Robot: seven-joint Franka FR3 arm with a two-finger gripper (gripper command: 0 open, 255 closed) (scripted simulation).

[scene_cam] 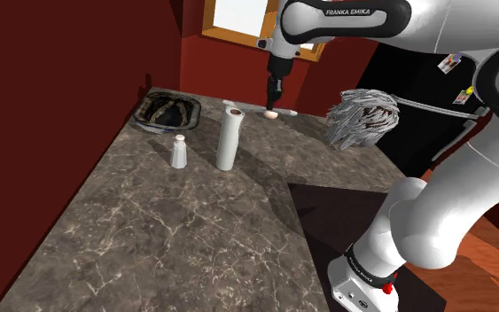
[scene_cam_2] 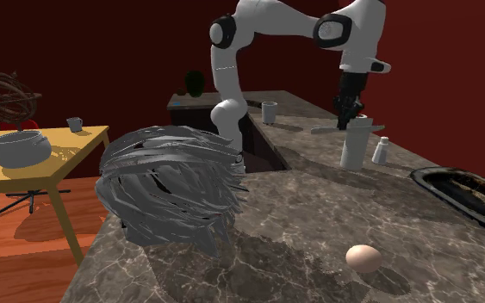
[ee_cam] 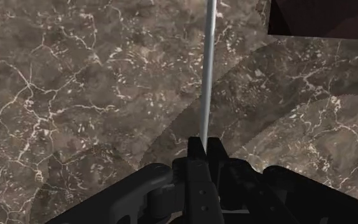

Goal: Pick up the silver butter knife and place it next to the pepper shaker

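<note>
The hand [ee_cam: 204, 147] is clenched partway along the butter knife [ee_cam: 206, 76], its two black fingers pressed against the flat sides. The knife is a thin, plain silver strip, very narrow edge-on. It runs straight out from between the fingertips over the brown veined surface [ee_cam: 75, 95]. In the second exterior view it juts sideways from the fingertips on both sides and appears to be clear of the surface (a shadow lies under it). Just past the hand in that view stands a tall pale container [scene_cam_2: 353, 145], with the small pale pepper shaker [scene_cam_2: 380, 151] beside it. Farther along in the shoulder view lie a dark tray [scene_cam: 169, 110] and an egg [scene_cam: 271, 113].
</note>
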